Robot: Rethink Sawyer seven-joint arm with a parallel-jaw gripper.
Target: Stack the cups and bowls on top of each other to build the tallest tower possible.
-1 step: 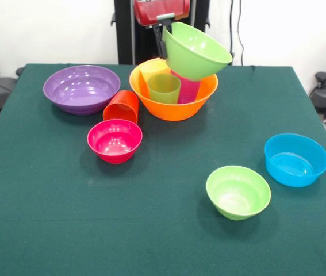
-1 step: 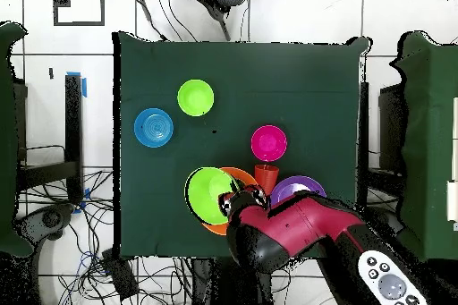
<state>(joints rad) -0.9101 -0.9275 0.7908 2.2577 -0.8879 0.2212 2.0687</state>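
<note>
Only begun: end effector clamped on big green bowl, tilted over cups in orange bowl; five pieces unstacked.

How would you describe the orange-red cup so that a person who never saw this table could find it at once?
Find the wide purple bowl at one side of the green table, with the large orange bowl next to it. In the gap between them, just behind the small pink-red bowl, lies the orange-red cup. Only this cup lies tipped over on the cloth; the others stand inside the orange bowl.
</note>
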